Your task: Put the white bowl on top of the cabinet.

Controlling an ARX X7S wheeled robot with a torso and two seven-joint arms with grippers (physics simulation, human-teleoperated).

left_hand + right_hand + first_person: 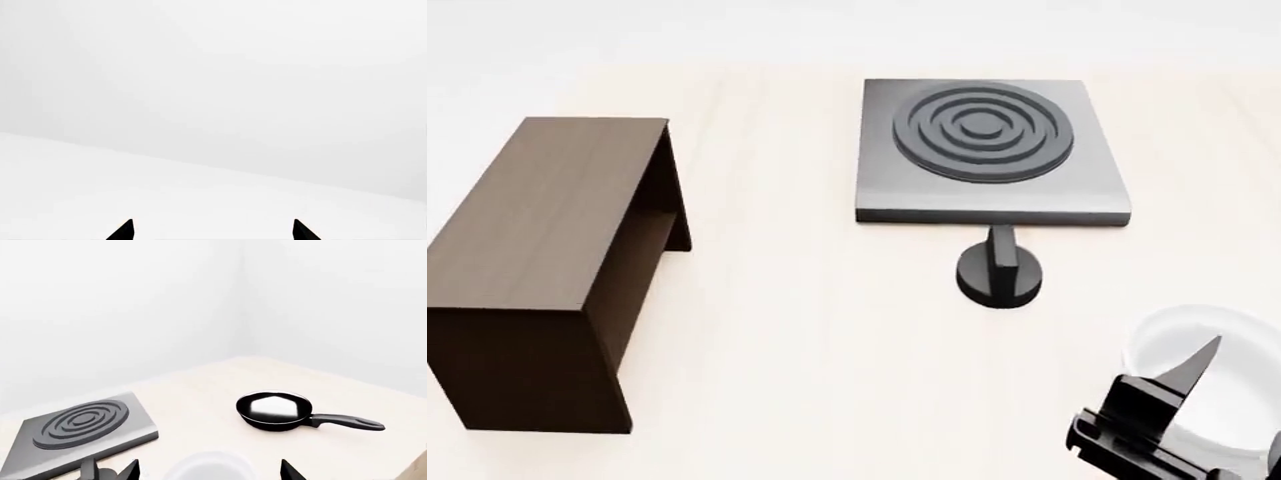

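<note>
1. Right gripper [1174,395] sat at the near right corner of the table, jaws spread, empty; both tips flanked the bowl rim in its wrist view.
2. Deep glossy white round bowl [1214,385] lay directly under and just ahead of that gripper. Contact with the rim probably not made, but the arm hid part of it.
3. Left gripper [212,231] had its tips apart, nothing between them, facing blank white; not in the head view.
4. Dark brown wood-grain box cabinet [541,235] stood well apart at far left, long axis running away from the robot. The carry goes leftward across the table.
5. Grey square stove plate [990,150] and black round knob-like piece [1001,272] were beside that path; black frying pan [275,410] was off to the right of the bowl, away from it.
</note>
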